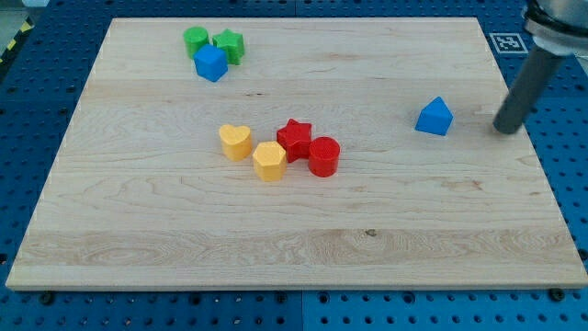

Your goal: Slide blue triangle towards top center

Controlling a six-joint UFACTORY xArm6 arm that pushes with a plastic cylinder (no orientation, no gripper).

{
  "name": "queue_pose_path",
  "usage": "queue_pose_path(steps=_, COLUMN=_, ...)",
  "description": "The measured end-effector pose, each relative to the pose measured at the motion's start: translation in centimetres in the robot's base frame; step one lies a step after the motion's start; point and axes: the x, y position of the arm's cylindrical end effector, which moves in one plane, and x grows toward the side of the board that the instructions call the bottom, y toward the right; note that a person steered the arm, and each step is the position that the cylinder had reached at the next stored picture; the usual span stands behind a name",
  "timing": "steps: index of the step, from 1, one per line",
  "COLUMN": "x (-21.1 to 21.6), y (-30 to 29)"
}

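The blue triangle sits on the wooden board at the view's right, about mid-height. My tip rests on the board to the right of the blue triangle, a short gap away and not touching it. The dark rod rises from it toward the view's top right corner.
A green cylinder, a green star and a blue cube cluster at the top left. A yellow heart, a yellow hexagon, a red star and a red cylinder cluster near the centre.
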Motion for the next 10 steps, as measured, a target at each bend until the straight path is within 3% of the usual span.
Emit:
queue_pose_path(steps=1, x=-0.8, y=-2.0)
queue_pose_path(steps=3, x=-10.0, y=-11.5)
queue_pose_path(steps=6, x=-6.7, y=-5.6)
queue_pose_path(steps=8, x=-6.1, y=-9.9)
queue_pose_path(steps=9, x=-6.5, y=-9.8)
queue_pose_path(steps=10, x=-4.2, y=-6.7)
